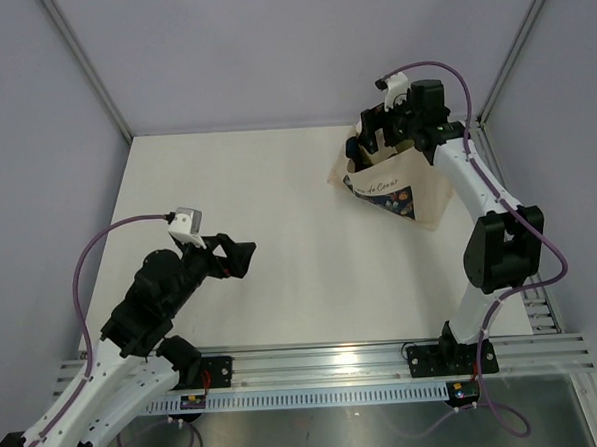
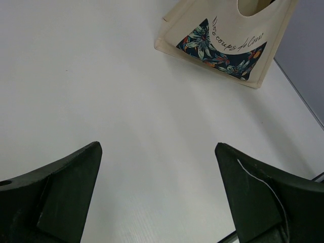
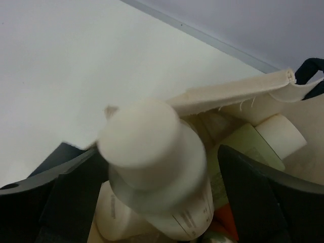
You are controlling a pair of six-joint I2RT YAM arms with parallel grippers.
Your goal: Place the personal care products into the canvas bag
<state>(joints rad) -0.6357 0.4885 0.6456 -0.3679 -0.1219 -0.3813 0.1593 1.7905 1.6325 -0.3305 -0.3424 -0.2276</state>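
Observation:
The canvas bag [image 1: 402,186] stands at the far right of the table, its flower print facing the front; it also shows in the left wrist view [image 2: 228,30]. My right gripper [image 1: 379,129] hangs over its mouth. In the right wrist view the gripper [image 3: 158,149] is open wide, and a blurred white, white-capped bottle [image 3: 152,152] stands between the fingers, inside the bag rim [image 3: 228,93]. Below lie a grey-green bottle [image 3: 243,144], a cream tube [image 3: 114,217] and an orange tube [image 3: 225,220]. My left gripper [image 1: 242,258] is open and empty [image 2: 158,147] over bare table.
A navy handle [image 3: 309,68] sticks up at the bag's far side. Grey walls close the table at the back and sides. The metal rail [image 1: 326,367] with the arm bases runs along the near edge.

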